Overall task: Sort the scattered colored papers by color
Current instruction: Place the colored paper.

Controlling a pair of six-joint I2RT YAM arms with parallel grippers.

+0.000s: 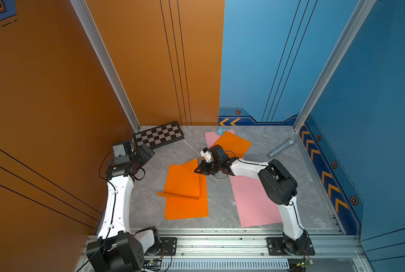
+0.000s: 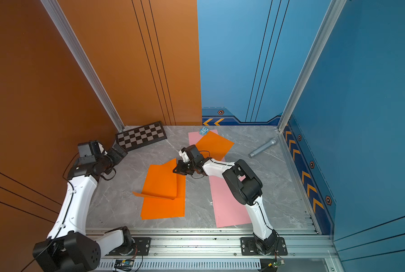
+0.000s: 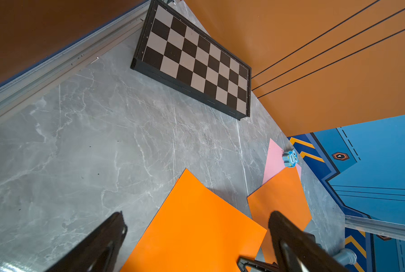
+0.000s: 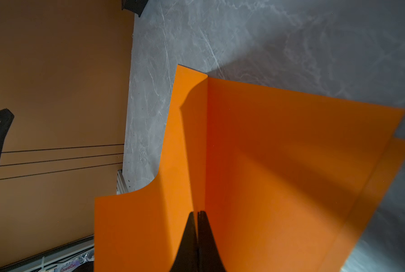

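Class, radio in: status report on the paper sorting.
Right gripper shut on orange sheet, over orange pile. Left gripper open, empty. Stray orange sheet lies on pink papers.

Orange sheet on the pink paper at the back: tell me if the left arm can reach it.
Probably not cleanly. The left gripper is open and free, but the right gripper, shut on a lifted orange sheet, and its wrist sit across the path to the back orange sheet.
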